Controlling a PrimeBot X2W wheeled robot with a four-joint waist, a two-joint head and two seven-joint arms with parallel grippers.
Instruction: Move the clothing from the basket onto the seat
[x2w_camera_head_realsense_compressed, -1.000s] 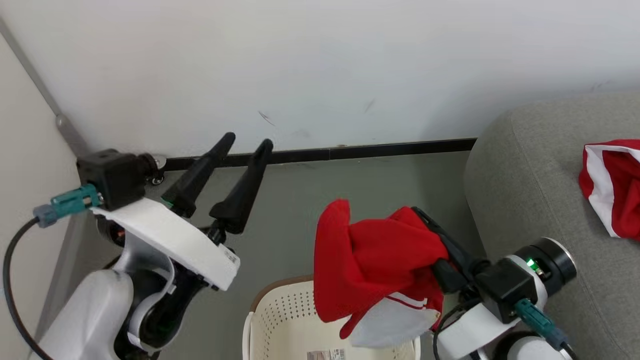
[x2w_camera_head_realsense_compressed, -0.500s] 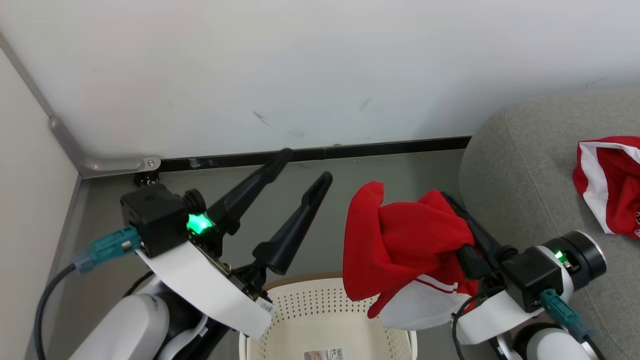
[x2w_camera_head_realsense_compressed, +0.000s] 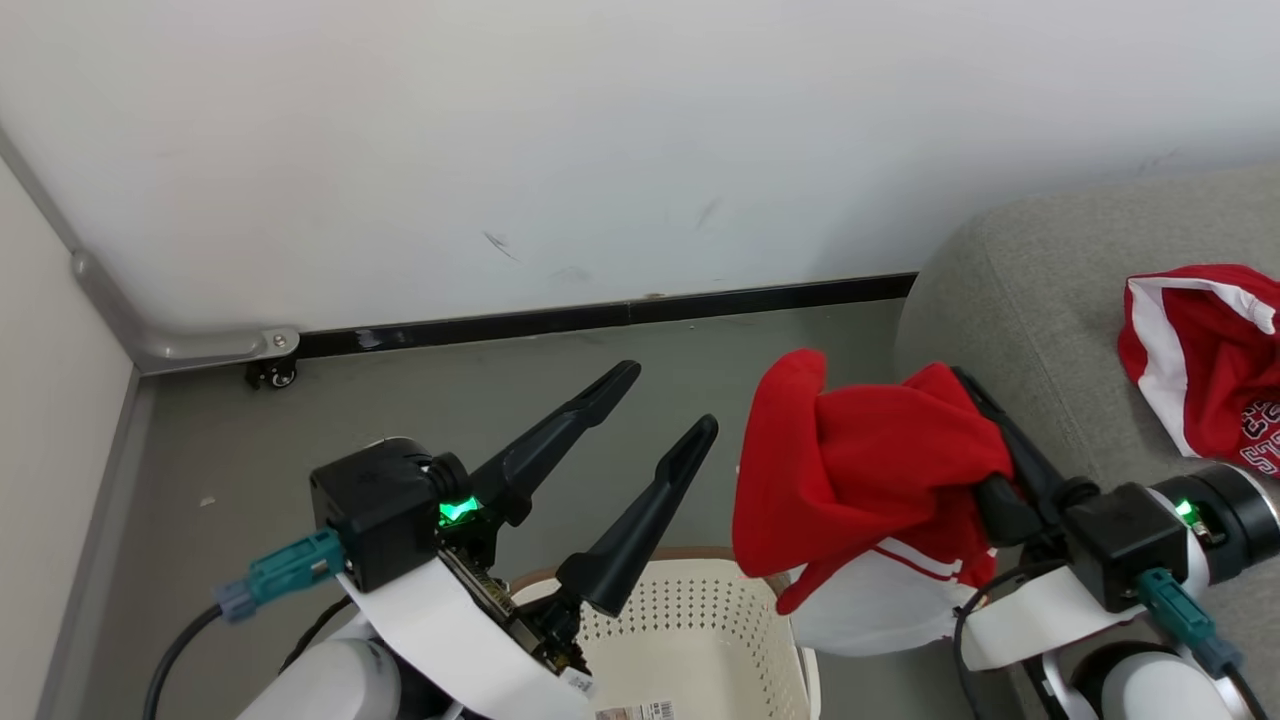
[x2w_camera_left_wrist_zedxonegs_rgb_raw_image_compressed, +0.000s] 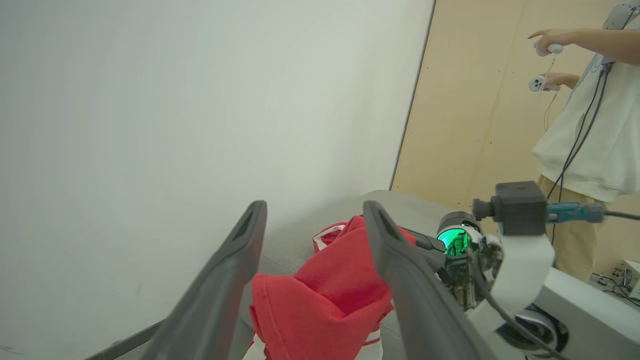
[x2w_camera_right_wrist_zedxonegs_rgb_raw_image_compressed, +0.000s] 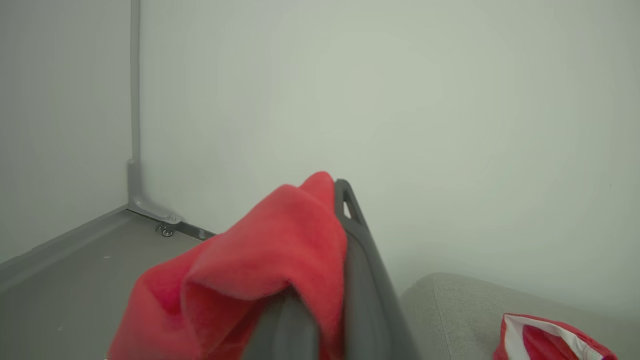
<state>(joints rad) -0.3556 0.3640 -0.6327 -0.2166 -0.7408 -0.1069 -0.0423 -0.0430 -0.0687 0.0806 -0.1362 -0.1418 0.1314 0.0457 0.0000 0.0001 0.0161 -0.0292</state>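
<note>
jaws on the right gripper (x2w_camera_head_realsense_compressed: 962, 392) are clamping a red garment (x2w_camera_head_realsense_compressed: 850, 470) by the basket (x2w_camera_head_realsense_compressed: 700, 620), left gripper (x2w_camera_head_realsense_compressed: 669, 397) ones are gaping apart

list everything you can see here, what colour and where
red sports garment with white panel: one, red and white, clamped in the right gripper above the basket's right edge
red garment with white trim and block lettering: one, lying on the seat
cream-white perforated plastic laundry basket: one, brown rim, on the floor at bottom centre
grey woven-fabric upholstered seat: one, right side
white wall: behind everything
black skirting strip: one, at the wall's foot
grey floor: under the basket
person in a pale top: one, holding two white hand controllers, past the seat
left gripper: dark, open, holding nothing
right gripper: dark, shut on the garment
</note>
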